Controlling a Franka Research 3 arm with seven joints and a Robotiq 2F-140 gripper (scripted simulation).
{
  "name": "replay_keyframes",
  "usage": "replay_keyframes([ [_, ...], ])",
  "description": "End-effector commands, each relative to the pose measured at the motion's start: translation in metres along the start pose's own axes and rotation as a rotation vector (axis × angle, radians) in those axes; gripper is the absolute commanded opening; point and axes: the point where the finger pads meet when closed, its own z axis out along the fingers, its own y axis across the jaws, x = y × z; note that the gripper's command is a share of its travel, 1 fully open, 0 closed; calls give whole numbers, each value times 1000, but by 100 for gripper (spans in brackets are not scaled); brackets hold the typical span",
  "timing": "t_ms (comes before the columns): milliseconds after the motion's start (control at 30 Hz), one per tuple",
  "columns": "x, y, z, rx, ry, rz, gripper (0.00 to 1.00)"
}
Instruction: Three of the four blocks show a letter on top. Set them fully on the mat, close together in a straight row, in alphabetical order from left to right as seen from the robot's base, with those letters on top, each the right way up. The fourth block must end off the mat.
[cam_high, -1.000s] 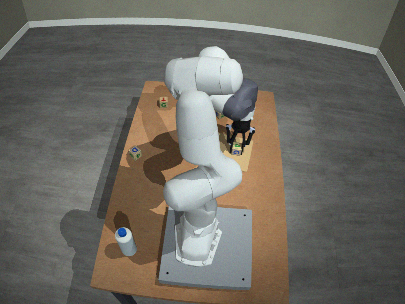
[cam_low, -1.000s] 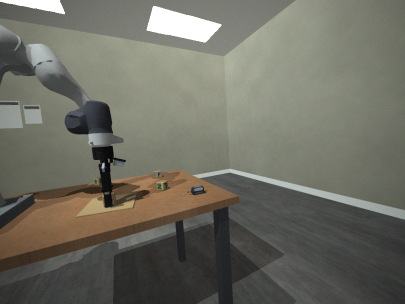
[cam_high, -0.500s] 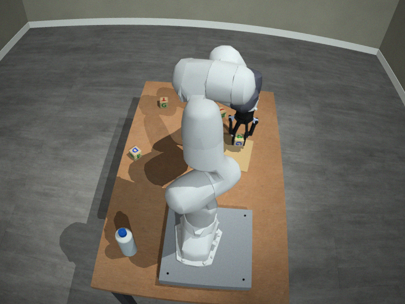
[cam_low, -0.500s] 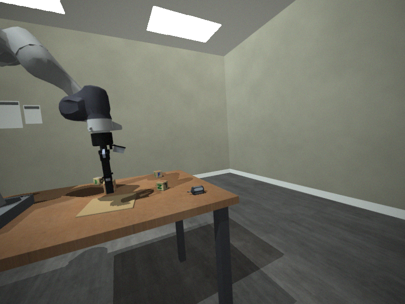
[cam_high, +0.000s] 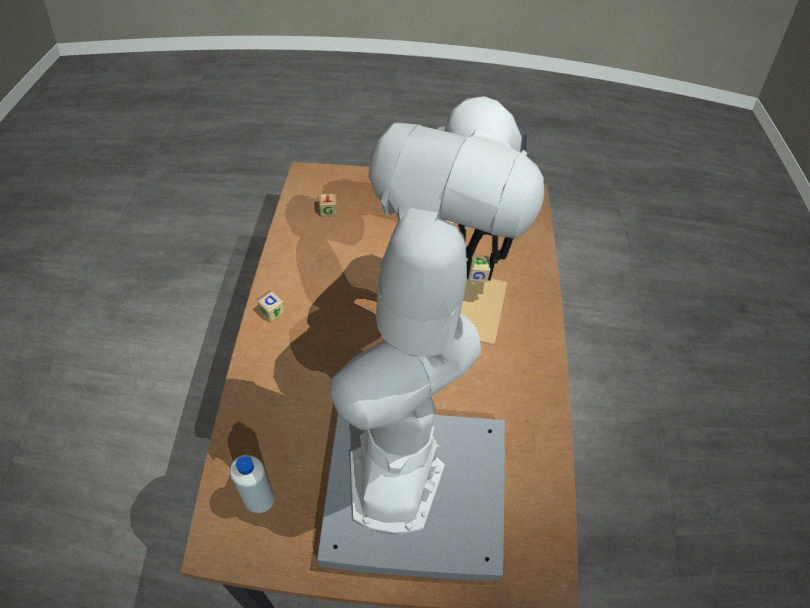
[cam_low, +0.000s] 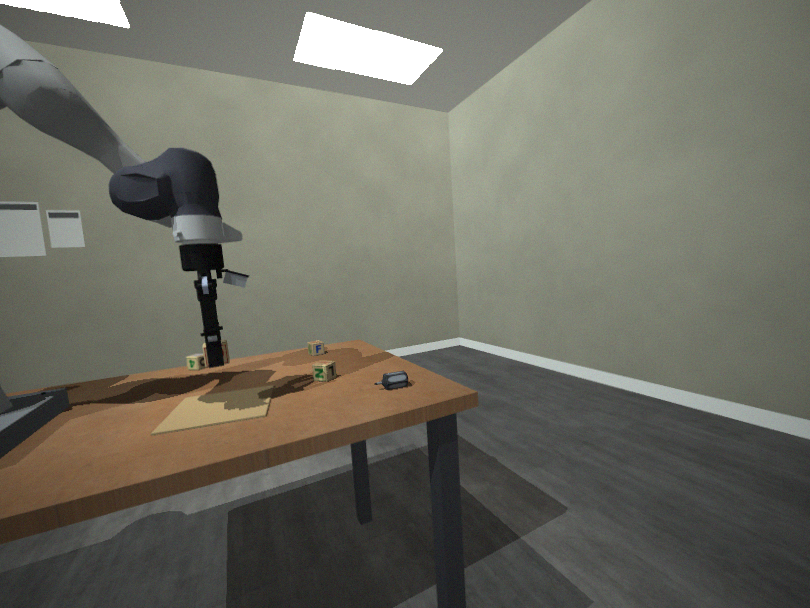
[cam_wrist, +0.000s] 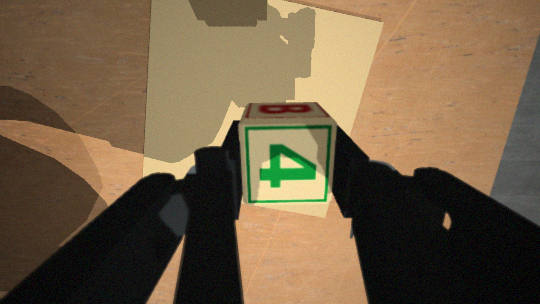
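One green 4 tops the block (cam_high: 480, 267) (cam_low: 224, 352) (cam_wrist: 287, 164) pinched in the gripper (cam_high: 480, 274) (cam_low: 214, 359) (cam_wrist: 282, 140); blue G on its side, red B opposite.

In the top view, the arm (cam_high: 422, 281) (cam_low: 58, 98) covered the left part of the mat (cam_high: 487, 320) (cam_low: 215, 412) (cam_wrist: 357, 45) and the upper part of the gripper (cam_high: 480, 271) (cam_low: 213, 358) (cam_wrist: 287, 165); the raised block (cam_high: 479, 268) (cam_low: 226, 352) (cam_wrist: 287, 162) was mostly hidden behind a finger in the exterior view, and its underside could not be seen. The exterior view's left edge cut off the arm, the grey base plate (cam_high: 467, 484) (cam_low: 32, 418) (cam_wrist: 525, 150) and a wall sheet (cam_low: 19, 230); the gripper partly hid the block marked 4 and D (cam_high: 270, 306) (cam_low: 194, 361); the wrist view's top edge cropped the mat, its bottom edge the finger linkages.
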Motion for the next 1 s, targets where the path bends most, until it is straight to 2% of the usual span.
replay_keyframes([
  [0,-5,0,-1,-16,-14,69,33],
  [267,-6,2,-1,-16,-13,69,33],
  [300,-7,12,-2,-16,-12,66,33],
  [367,-17,61,-4,-16,-9,53,33],
  [567,-50,145,-1,-16,-13,31,33],
  [700,-50,150,-14,-24,2,48,33],
  [800,-50,150,-13,-23,1,46,33],
  [833,-53,151,-1,-16,-14,30,33],
  [967,-53,151,-1,-16,-14,30,33],
])
